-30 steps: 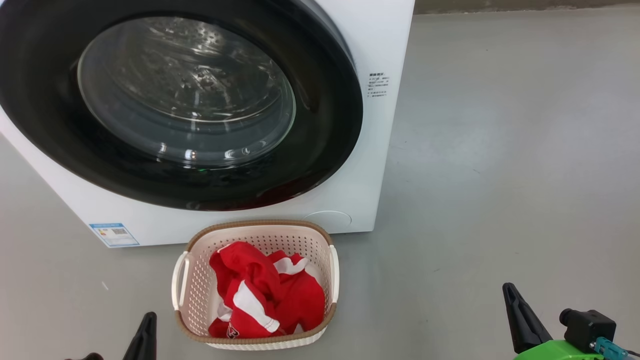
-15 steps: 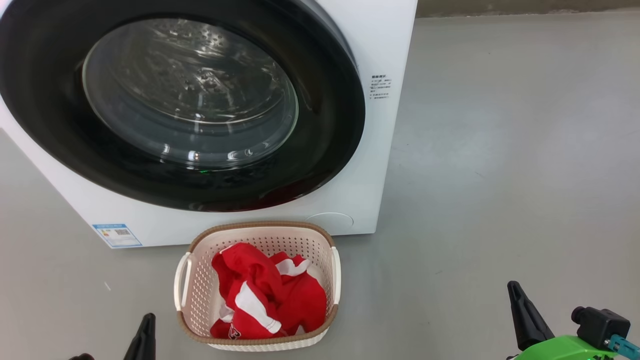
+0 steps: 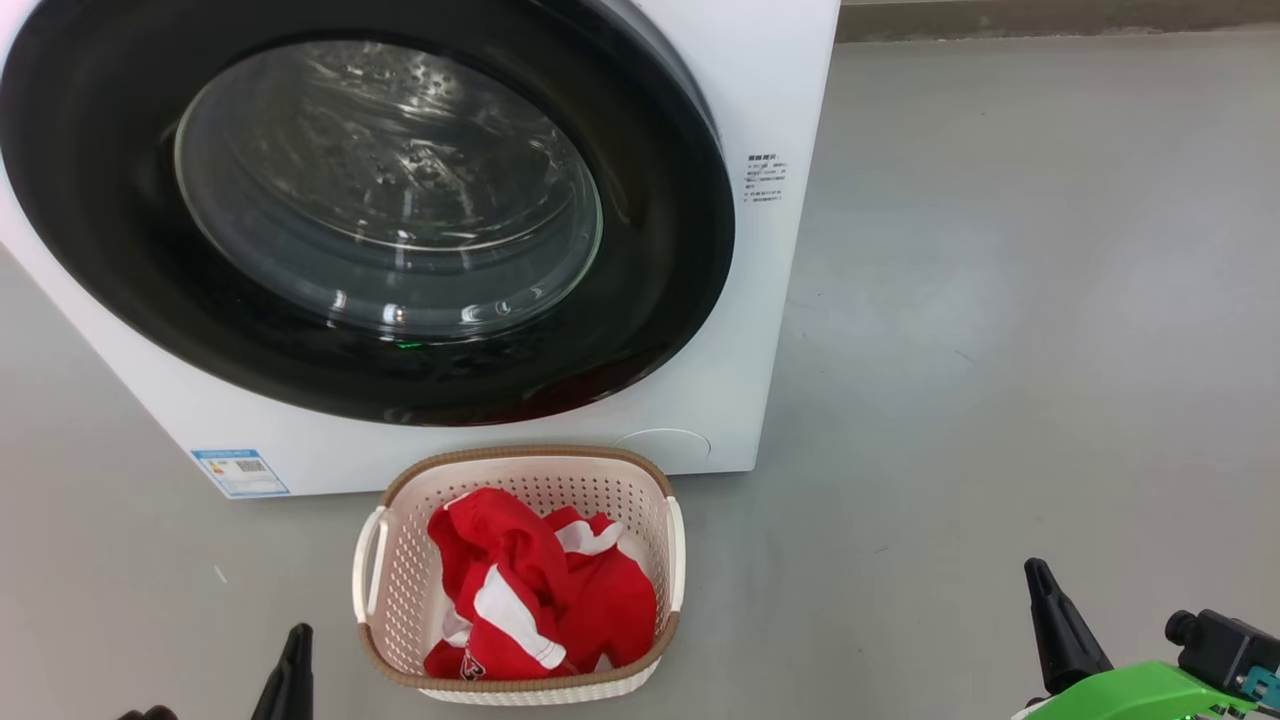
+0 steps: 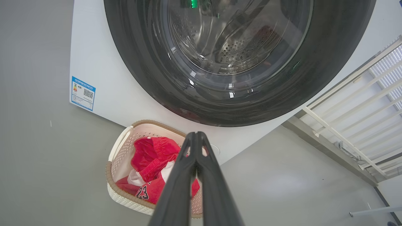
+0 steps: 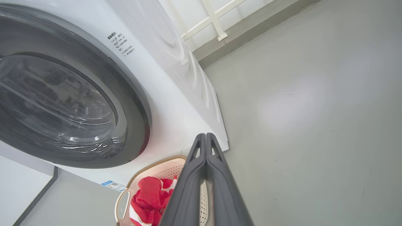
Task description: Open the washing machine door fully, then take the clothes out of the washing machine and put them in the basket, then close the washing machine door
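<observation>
Left pincer (image 4: 195,138) and right pincer (image 5: 205,138) pressed together, empty, above smooth grey floor (image 3: 1000,300). Boxy white washing machine (image 3: 770,80), round glossy black washing machine door (image 3: 640,330) closed. Perforated cream basket (image 3: 520,455) just before it, crumpled red-and-white clothes (image 3: 590,610) inside.

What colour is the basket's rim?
The basket rim is brown with a woven look, clearest in the head view.

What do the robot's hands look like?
The left gripper and right gripper each have two long, dark grey fingers tapering to pointed tips. Behind the right one sits a bright green part with a black block on it.
</observation>
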{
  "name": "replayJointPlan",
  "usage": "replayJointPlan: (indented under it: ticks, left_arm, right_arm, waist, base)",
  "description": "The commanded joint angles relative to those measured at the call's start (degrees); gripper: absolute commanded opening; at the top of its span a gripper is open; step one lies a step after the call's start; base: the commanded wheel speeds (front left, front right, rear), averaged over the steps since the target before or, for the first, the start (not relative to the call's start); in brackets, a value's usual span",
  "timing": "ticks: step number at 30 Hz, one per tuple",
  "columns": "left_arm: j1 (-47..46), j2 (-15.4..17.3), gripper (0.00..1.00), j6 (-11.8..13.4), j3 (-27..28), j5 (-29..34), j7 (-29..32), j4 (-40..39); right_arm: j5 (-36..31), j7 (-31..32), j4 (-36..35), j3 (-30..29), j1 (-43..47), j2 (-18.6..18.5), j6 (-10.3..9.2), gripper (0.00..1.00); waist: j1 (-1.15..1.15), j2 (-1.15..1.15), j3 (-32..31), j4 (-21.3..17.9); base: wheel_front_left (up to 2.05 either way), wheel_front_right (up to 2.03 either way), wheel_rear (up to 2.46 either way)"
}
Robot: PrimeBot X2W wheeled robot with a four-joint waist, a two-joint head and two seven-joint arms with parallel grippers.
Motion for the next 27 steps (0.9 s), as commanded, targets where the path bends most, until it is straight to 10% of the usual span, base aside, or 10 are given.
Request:
replayJointPlan:
  ticks: [1,27]
  left_arm:
    - [-2.4,0.6,0.0,-0.1,1.2,-1.4,0.2,-1.5]
    - [-4.2,-0.3,0.0,-0.2,2.2,-16.9,4.5,-1.9]
  right_arm:
    - [1.4,0.3,-1.7,-0.1,-2.6,-0.9,-0.07,0.0]
    - [17.5,4.7,-3.1,-0.8,-4.4,-1.1,-0.12,0.0]
  waist:
    - [-0.01,0.0,0.0,0.0]
    - [-0.01,0.0,-0.8,0.7]
  base:
    - [0.0,0.0,0.0]
    - [0.0,0.0,0.0]
